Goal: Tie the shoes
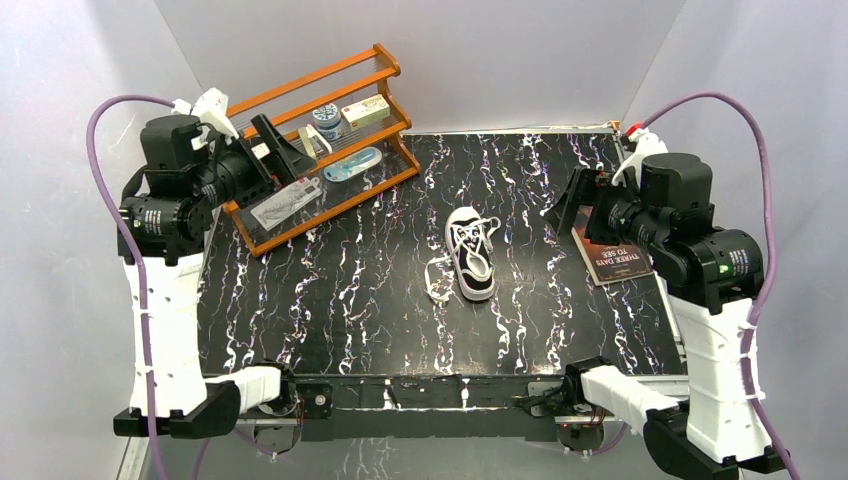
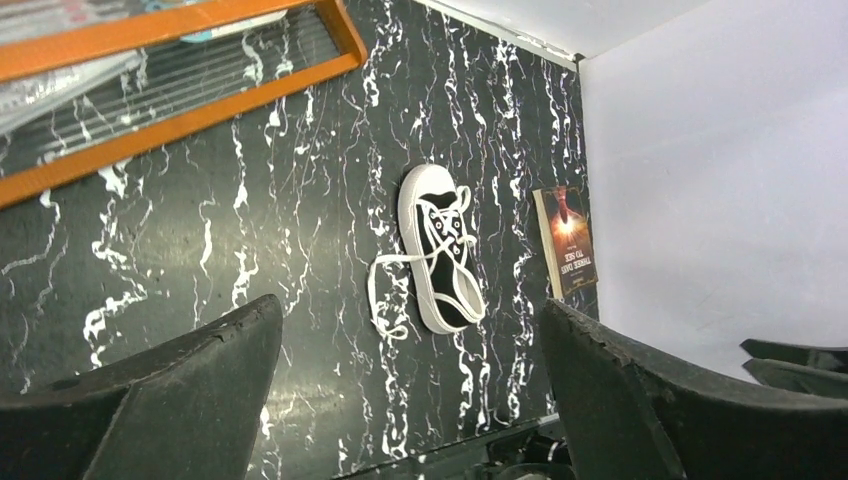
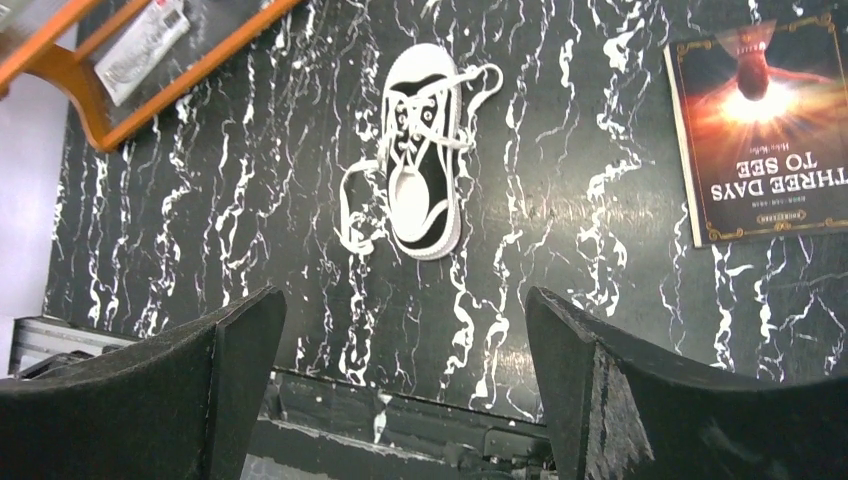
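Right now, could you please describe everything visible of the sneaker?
The sneaker is a small low-top, black canvas by its look, with white toe cap, white sole and pale insole. It stands sole-down near the middle of the black marbled table, toe toward the far edge. Its white laces are untied, one looping loose on the surface beside it. Only the table touches it.
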You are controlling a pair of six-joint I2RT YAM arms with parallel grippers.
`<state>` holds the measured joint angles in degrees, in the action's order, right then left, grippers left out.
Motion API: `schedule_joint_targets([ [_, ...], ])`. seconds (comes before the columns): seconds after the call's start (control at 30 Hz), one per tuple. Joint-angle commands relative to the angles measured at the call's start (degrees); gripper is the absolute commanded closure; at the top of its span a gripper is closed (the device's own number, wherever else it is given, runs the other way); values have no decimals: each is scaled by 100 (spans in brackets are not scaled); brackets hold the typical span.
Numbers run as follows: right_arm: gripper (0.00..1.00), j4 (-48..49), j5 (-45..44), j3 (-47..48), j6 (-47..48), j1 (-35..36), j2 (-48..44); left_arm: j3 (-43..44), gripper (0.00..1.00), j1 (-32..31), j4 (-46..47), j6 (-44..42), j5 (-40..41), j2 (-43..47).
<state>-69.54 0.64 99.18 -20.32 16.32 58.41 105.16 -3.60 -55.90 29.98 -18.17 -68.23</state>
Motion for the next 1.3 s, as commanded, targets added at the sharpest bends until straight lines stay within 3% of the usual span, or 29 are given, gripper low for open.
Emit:
schedule_joint_targets([
  [0.0, 2, -57, 154, -235, 154, -118, -129, -53, 3, 331, -426, 332, -741, 52],
  [0.33, 2, 337, 904, -1290, 402, -234, -247, -1098, 2, 672, -292, 1011, -1891, 304],
  [0.47, 2, 721, 1301, -2016, 388, -249, -159, -1483, 2, 514, -124, 1305, -2067, 313],
  [0.7, 2, 1596, 2360, -3117, 563, -258, 632, -2482, 2, -1316, 530, 2216, -1173, 240],
  [0.93, 13, 2175, 2453, -3082, 764, -156, 2061, -2827, 2, -2961, 1070, 2477, -442, -465],
  [1.03, 15, 2395, 2153, -2847, 844, -36, 2685, -2756, 2, -3216, 1071, 2222, -298, -835],
  [1.17, 29, 2483, 1791, -2522, 1132, 271, 3369, -2465, 2, -3253, 917, 1684, -234, -1424],
  [1.27, 35, 2734, 1305, -2563, 1263, 485, 3553, -1945, 2, -3253, 570, 1227, -54, -1921],
])
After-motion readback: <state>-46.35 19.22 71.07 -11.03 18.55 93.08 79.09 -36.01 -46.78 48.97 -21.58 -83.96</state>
